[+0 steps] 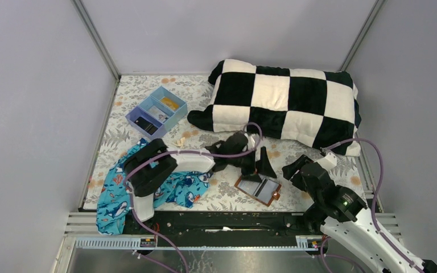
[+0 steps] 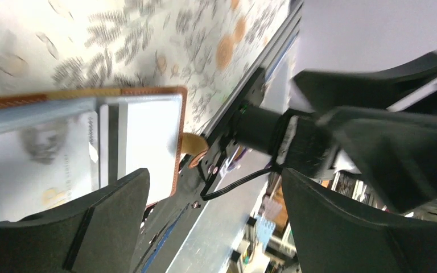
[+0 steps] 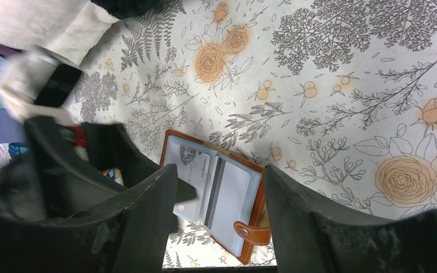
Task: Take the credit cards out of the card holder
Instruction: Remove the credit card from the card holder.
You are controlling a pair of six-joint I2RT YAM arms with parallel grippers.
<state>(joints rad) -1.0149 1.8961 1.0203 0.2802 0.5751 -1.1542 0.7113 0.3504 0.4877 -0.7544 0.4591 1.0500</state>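
Note:
The card holder [image 1: 258, 190] lies open on the flowered cloth near the front edge, brown with a snap tab [image 3: 249, 232]. Whitish-grey credit cards sit in its pale slots, one with a portrait [image 3: 196, 169] on the left page and one [image 3: 236, 196] on the right. My left gripper [image 1: 259, 166] hangs open just above its far edge, nothing between the fingers [image 2: 119, 210]. In the right wrist view one left finger overlaps the left page; contact is unclear. My right gripper [image 1: 292, 169] stands open and empty to the right, the card holder [image 3: 256, 199] showing between its fingers [image 3: 148, 216].
A black-and-white checked pillow [image 1: 284, 102] fills the back right. A blue divided tray [image 1: 177, 116] with small cards stands at the back left. A blue shark-print cloth [image 1: 116, 196] lies under the left arm. The metal rail [image 1: 222, 222] runs just in front of the card holder.

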